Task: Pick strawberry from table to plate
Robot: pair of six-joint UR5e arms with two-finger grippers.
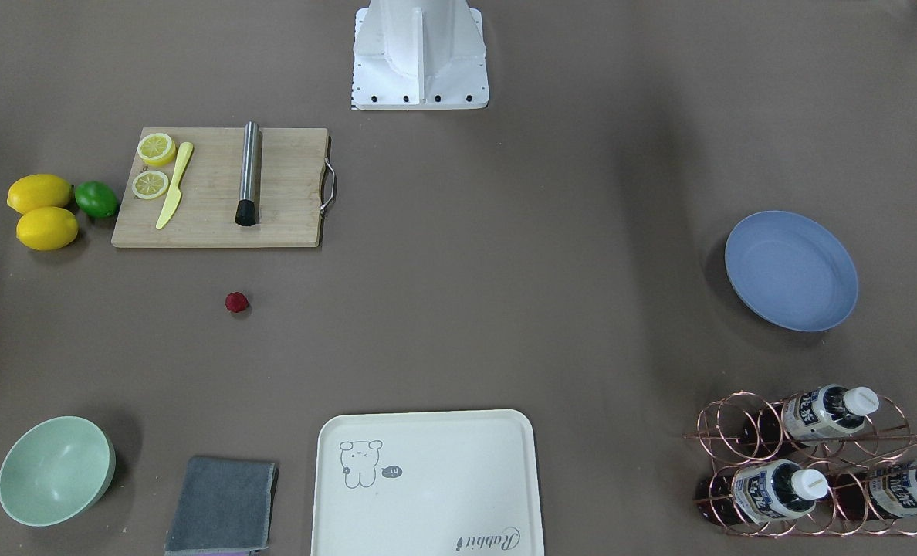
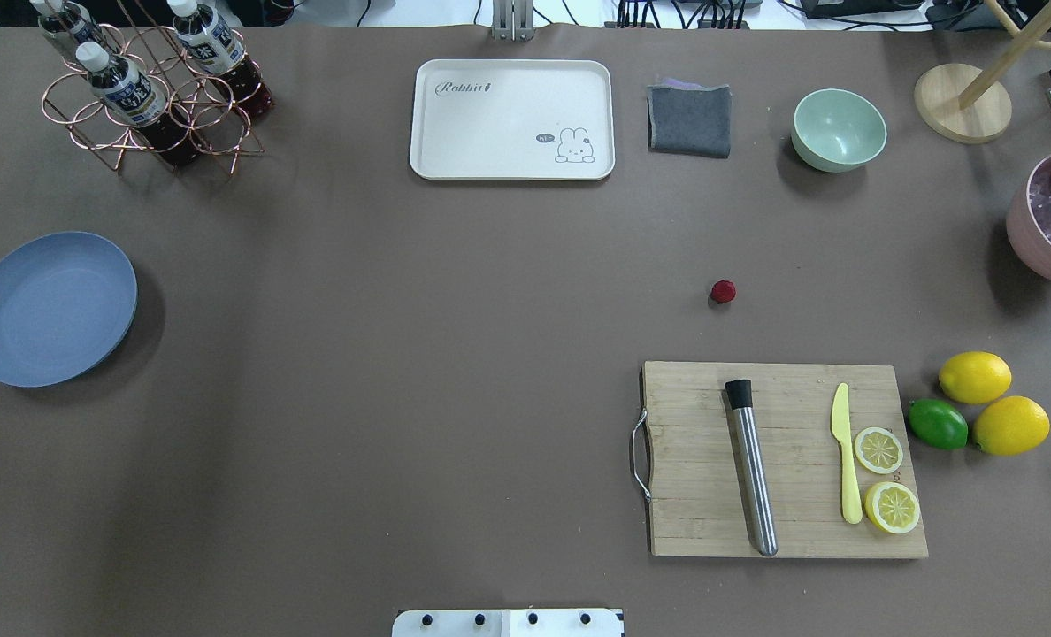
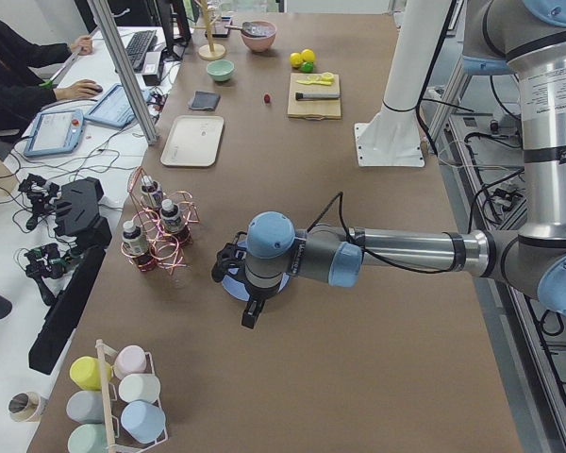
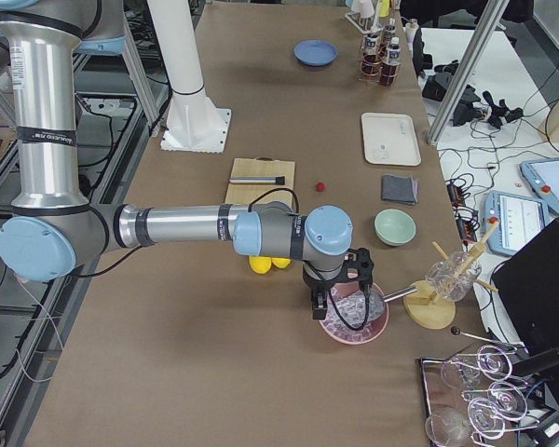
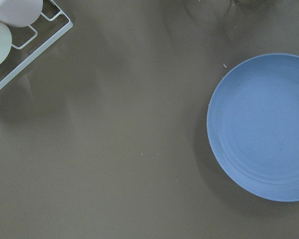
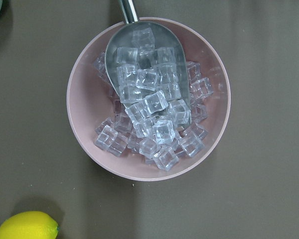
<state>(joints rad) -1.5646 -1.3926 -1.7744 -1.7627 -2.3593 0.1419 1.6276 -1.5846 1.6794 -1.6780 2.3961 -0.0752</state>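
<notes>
The strawberry [image 1: 236, 302] [image 2: 723, 291] is a tiny dark red lump lying alone on the brown table [image 1: 505, 270], just beyond the cutting board from the robot. It also shows small as the strawberry [image 3: 267, 97] [image 4: 321, 186] in the side views. The blue plate [image 1: 790, 270] [image 2: 48, 308] [image 5: 264, 129] lies empty far off on the robot's left. My left gripper [image 3: 226, 264] hangs over the plate's edge [image 3: 234, 291]. My right gripper [image 4: 356, 265] hangs over a pink bowl of ice [image 4: 352, 318]. Neither wrist view shows fingers, but both grippers are open.
A wooden cutting board [image 2: 782, 458] carries a steel muddler, a yellow knife and lemon halves; lemons [image 2: 975, 377] and a lime [image 2: 937, 424] lie beside it. At the far edge are a cream tray [image 2: 512, 119], grey cloth [image 2: 689, 120], mint bowl [image 2: 839, 129] and bottle rack [image 2: 149, 88]. People sit at a side desk.
</notes>
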